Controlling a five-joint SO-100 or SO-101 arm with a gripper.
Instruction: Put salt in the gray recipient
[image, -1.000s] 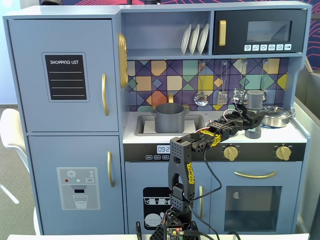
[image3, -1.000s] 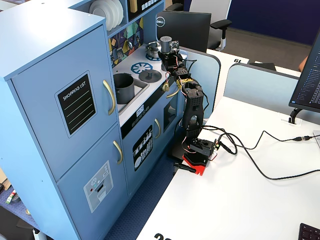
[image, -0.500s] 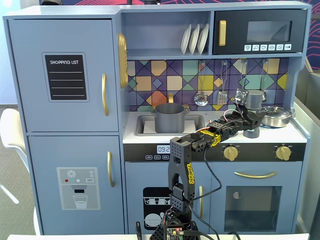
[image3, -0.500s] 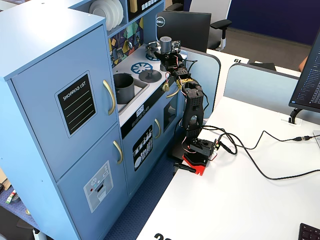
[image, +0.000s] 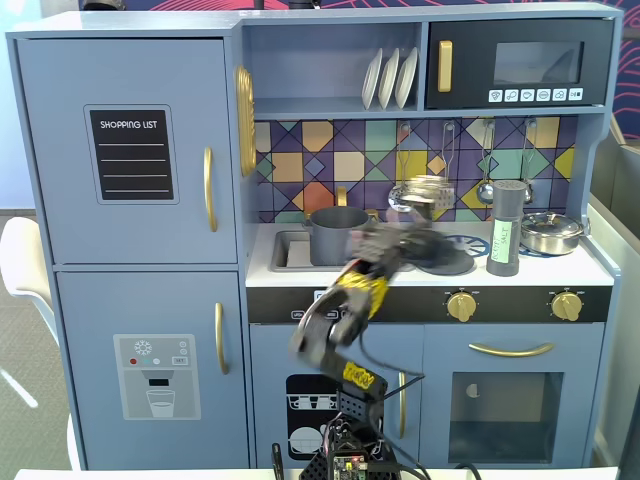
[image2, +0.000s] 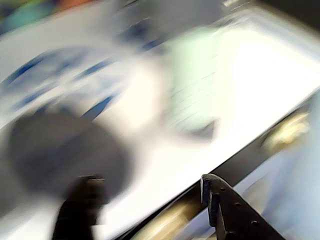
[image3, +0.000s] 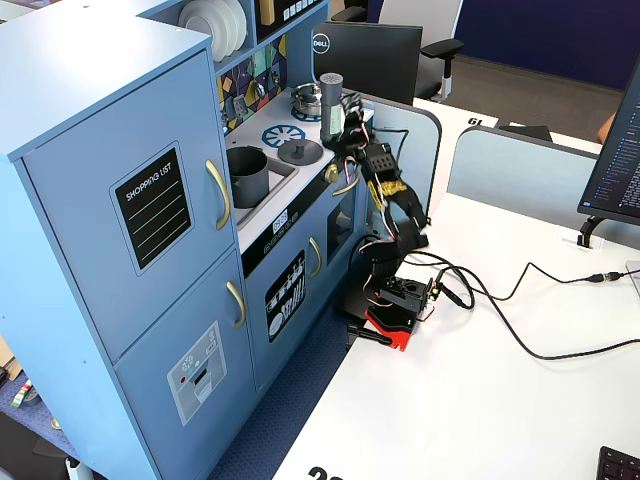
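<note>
The toy kitchen's white counter (image: 560, 272) carries everything. Standing upright on its right part in a fixed view is the salt (image: 504, 228), with the shiny steel pan (image: 551, 232) just beside it at the far right. The flat gray lid (image: 447, 262) lies in front of the blue-ringed burner nearer the middle. At the left, the gray recipient (image: 338, 235) sits in the sink recess (image: 290, 250), well apart from the salt (image3: 331, 93)

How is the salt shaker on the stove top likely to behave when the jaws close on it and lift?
The salt shaker stands upright, tall and slim, so a sideways nudge would probably tip it. Its round, smooth-looking body may slip or roll if it falls. It looks rigid, likely light.
</note>
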